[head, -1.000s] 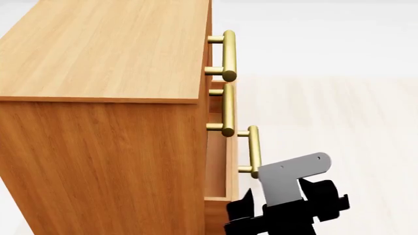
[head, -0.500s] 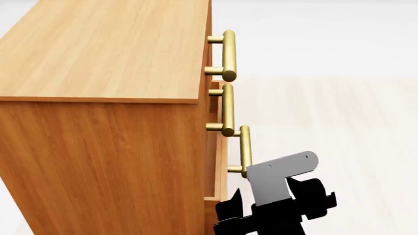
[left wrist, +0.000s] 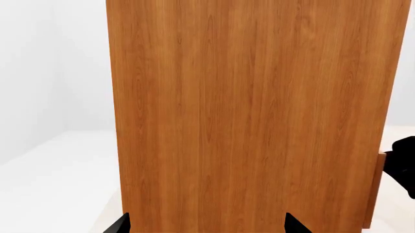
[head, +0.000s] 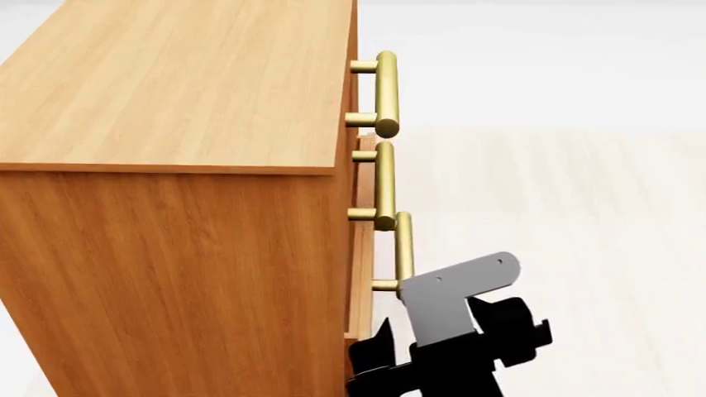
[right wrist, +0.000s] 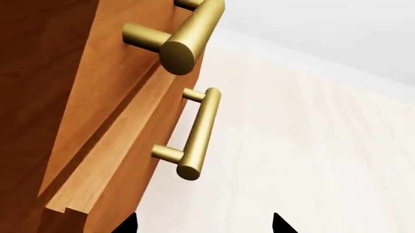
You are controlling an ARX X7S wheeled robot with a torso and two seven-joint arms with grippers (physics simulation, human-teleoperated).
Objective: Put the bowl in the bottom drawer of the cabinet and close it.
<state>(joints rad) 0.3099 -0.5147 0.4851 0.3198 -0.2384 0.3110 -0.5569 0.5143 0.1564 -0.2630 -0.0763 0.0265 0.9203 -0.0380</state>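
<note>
The cabinet point(head: 177, 207) is orange-brown wood with three brass bar handles down its front. Its bottom drawer point(head: 362, 281) stands out a small way, with its handle point(head: 402, 252) just beyond the middle one. In the right wrist view this drawer point(right wrist: 110, 160) juts slightly and its handle point(right wrist: 199, 133) is close ahead. My right gripper point(right wrist: 204, 225) is open and empty, just short of that handle. My right arm point(head: 464, 339) is beside the drawer front. My left gripper point(left wrist: 206, 224) is open, facing the cabinet's side panel point(left wrist: 246, 116). The bowl is out of view.
Pale floor point(head: 574, 215) spreads in front of the cabinet. The middle drawer's handle point(right wrist: 184, 39) hangs above the bottom one. A black part of the right arm point(left wrist: 405, 165) shows past the cabinet's front edge in the left wrist view.
The bottom drawer has slid inward toward the cabinet, and its handle has come closer to the front. My right arm has moved with it toward the cabinet.
</note>
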